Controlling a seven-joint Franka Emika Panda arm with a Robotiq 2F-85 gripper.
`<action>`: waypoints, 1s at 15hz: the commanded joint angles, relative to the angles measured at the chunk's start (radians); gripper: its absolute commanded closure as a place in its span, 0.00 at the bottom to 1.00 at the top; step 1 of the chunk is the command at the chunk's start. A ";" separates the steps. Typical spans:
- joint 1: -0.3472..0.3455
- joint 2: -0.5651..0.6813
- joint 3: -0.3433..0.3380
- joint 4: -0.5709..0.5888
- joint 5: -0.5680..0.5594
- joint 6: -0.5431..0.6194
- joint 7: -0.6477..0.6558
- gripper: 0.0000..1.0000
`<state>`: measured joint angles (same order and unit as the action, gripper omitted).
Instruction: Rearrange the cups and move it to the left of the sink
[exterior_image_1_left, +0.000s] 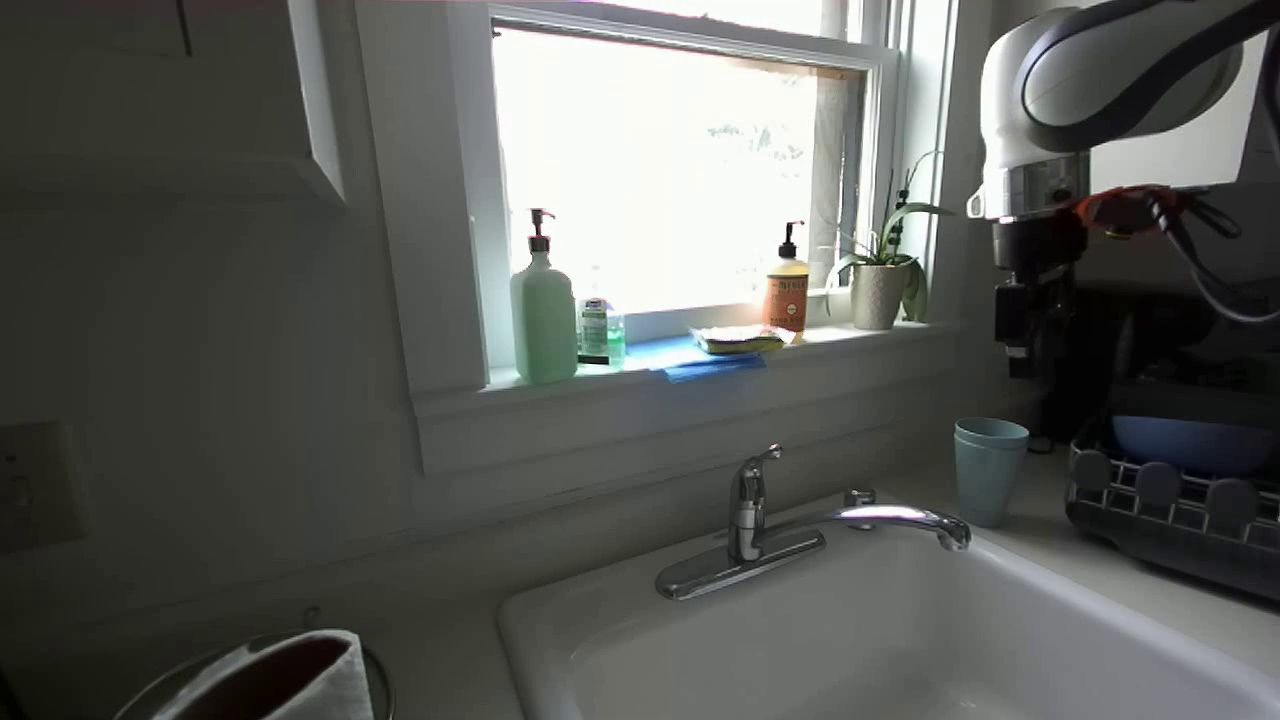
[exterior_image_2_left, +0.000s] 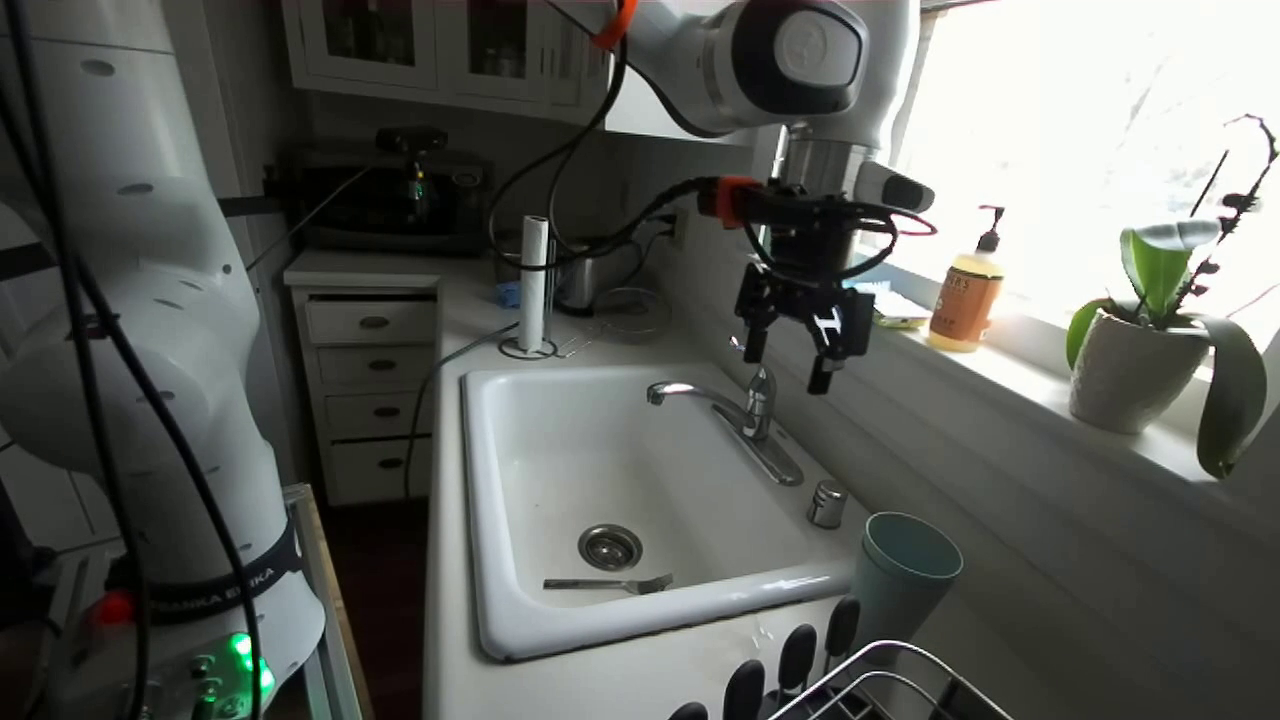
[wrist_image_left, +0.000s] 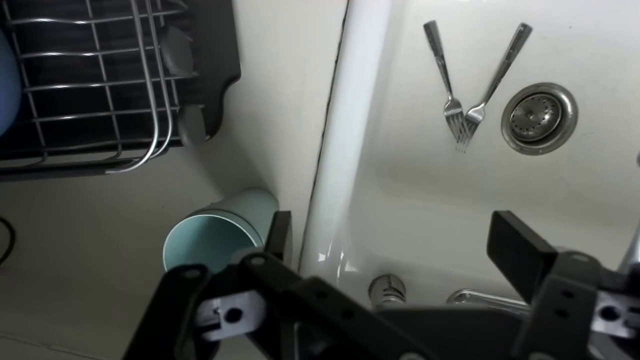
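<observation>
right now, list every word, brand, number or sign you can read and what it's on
"FRANKA EMIKA": robot's base band
"MEYER", seemingly, the rest blurred: orange soap bottle's label
Too blurred to read: small bottle's label
Too faint to make out: mark on the arm's joint cap
Cannot tell whether lettering or glare: white patch on the claw

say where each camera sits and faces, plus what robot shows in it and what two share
Exterior view: above the dish rack, looking down across the sink to the drawers; base at left, arm and open gripper above.
Exterior view: by the sink's opposite end, facing the window and dish rack; arm and gripper at right.
Wrist view: on the arm, looking down at dish rack, cups and forks; gripper alone shows, fingers along the bottom.
Both exterior views share cups, faucet and potted plant.
</observation>
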<state>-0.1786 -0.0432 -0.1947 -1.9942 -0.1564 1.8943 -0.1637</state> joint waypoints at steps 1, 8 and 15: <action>-0.009 0.029 -0.005 0.027 0.012 -0.002 -0.004 0.00; -0.032 0.142 -0.023 0.126 0.087 0.019 -0.044 0.00; -0.092 0.277 -0.032 0.210 0.154 0.080 -0.119 0.00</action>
<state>-0.2420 0.1621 -0.2260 -1.8513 -0.0403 1.9747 -0.2275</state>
